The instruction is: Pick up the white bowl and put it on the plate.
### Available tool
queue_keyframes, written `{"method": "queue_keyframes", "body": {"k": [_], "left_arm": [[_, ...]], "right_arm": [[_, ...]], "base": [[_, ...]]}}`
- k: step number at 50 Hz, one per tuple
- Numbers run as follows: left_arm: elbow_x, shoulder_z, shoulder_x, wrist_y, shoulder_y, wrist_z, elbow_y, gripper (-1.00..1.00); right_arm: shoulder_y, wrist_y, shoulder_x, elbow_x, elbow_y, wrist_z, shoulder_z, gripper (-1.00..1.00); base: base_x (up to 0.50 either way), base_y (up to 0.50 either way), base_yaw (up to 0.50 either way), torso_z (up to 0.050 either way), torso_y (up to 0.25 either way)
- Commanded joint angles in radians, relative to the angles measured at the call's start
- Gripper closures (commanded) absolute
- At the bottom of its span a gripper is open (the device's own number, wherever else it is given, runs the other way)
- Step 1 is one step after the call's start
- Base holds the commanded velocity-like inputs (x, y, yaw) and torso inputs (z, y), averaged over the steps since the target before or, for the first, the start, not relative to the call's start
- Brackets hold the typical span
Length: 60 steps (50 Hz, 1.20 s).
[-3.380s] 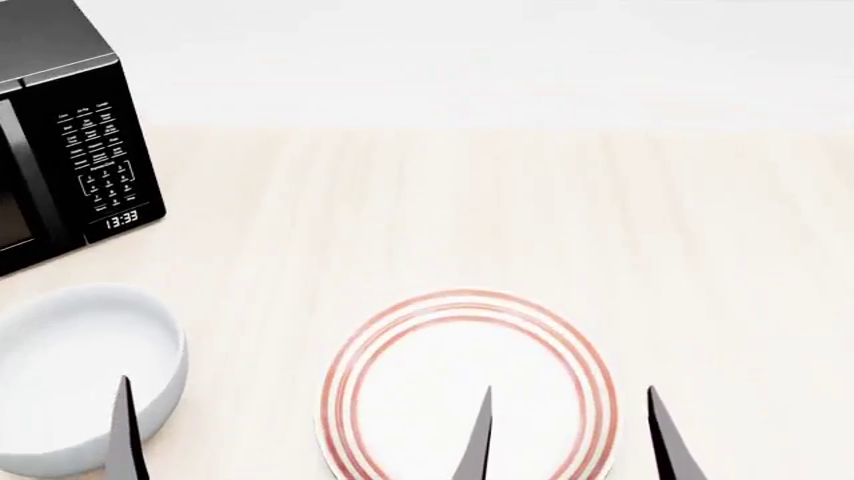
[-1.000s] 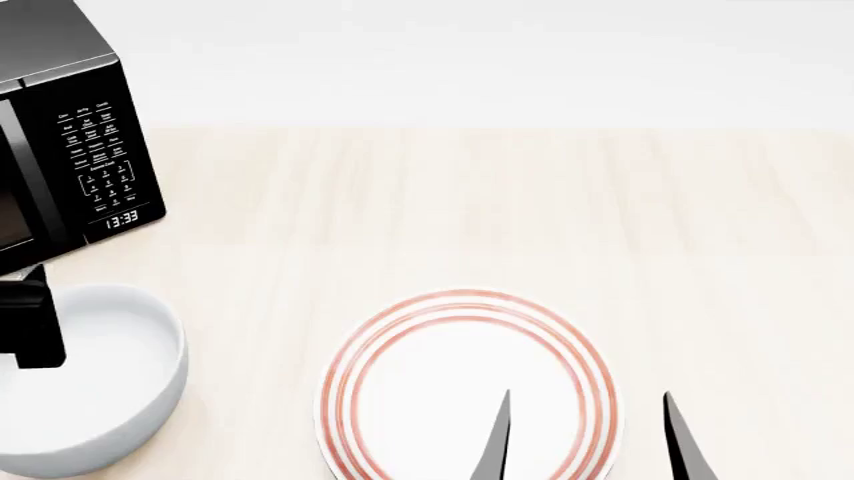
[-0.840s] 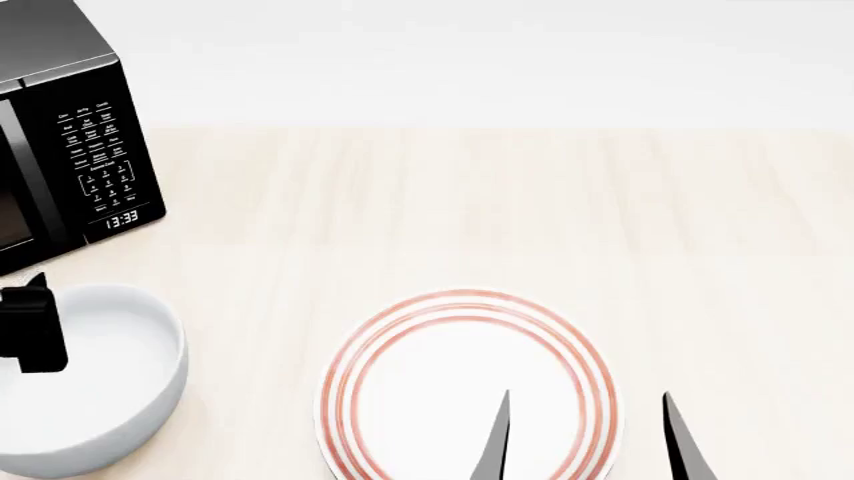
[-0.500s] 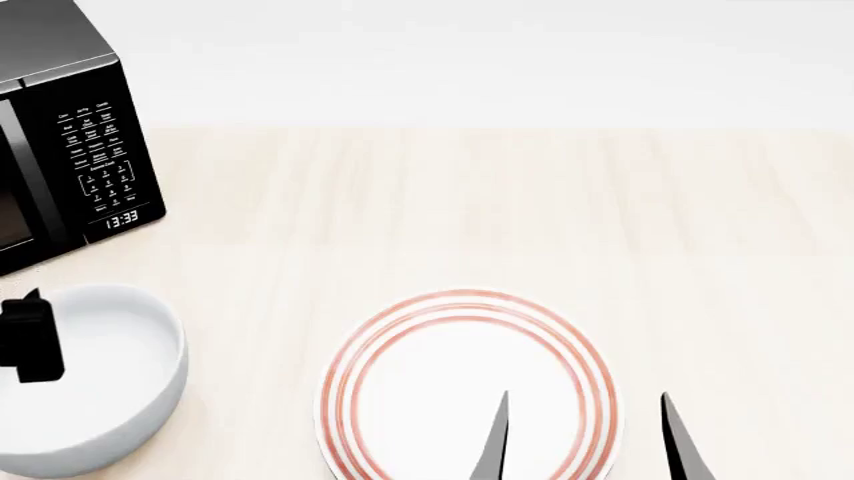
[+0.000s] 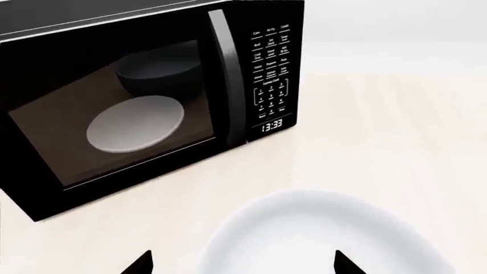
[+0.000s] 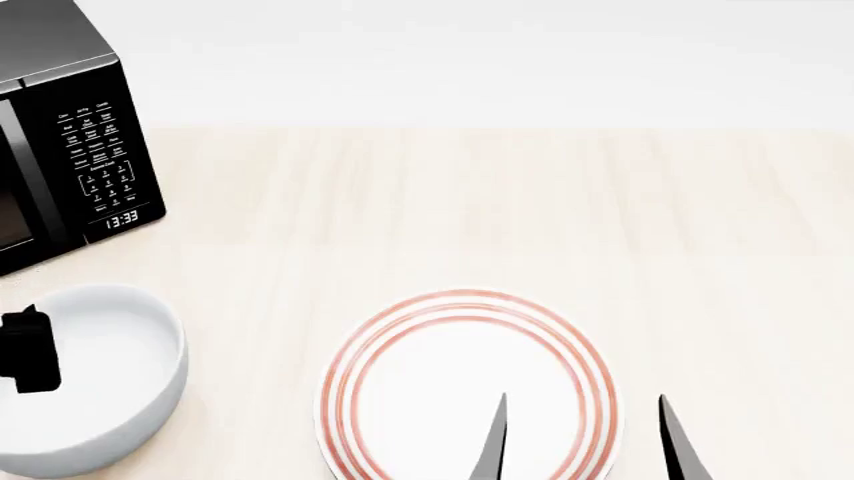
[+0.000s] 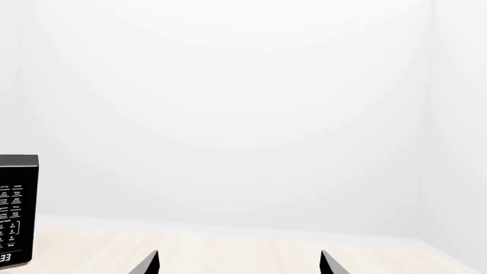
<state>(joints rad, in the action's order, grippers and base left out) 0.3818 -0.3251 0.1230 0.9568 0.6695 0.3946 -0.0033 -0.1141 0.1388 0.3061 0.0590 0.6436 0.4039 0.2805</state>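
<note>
The white bowl (image 6: 100,375) stands at the left of the table, in front of the microwave. A black part of my left gripper (image 6: 27,352) hangs over the bowl's left side. In the left wrist view my left gripper (image 5: 243,265) is open. One fingertip (image 5: 141,264) is over the table outside the bowl (image 5: 327,234), the other over its inside, so the jaws straddle the rim. The plate (image 6: 414,390), white with red rings, lies in the near middle. My right gripper (image 6: 583,445) is open above the plate's right part, with nothing between its fingers (image 7: 148,264).
A black microwave (image 6: 67,150) stands at the back left, close behind the bowl; its clock reads 13:33 and a dark bowl and a turntable show through its door (image 5: 137,108). The light wooden table (image 6: 534,200) stretches back and right to a white wall.
In the head view my left gripper has moved from the bottom edge to over the bowl's left side, sinking slightly in the last second. The right fingers have barely shifted. Bowl and plate stayed put.
</note>
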Motion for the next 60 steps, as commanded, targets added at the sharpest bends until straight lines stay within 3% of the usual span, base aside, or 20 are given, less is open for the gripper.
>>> {"method": "queue_keyframes", "body": {"k": [1,60], "left_arm": [[0.005,-0.026,-0.009,-0.047,0.001,-0.007,-0.063,-1.00],[-0.064,-0.035,0.055,-0.257,0.029,-0.138,-0.392,-1.00]], "right_arm": [[0.006,0.002,-0.014,-0.024,-0.010,-0.012,-0.019,-1.00],[0.018,-0.005,0.011,-0.010,-0.023,0.012,0.010,-1.00]], "base": [[0.00,0.00,0.00,0.000,0.000],[0.00,0.00,0.00,0.000,0.000]]}}
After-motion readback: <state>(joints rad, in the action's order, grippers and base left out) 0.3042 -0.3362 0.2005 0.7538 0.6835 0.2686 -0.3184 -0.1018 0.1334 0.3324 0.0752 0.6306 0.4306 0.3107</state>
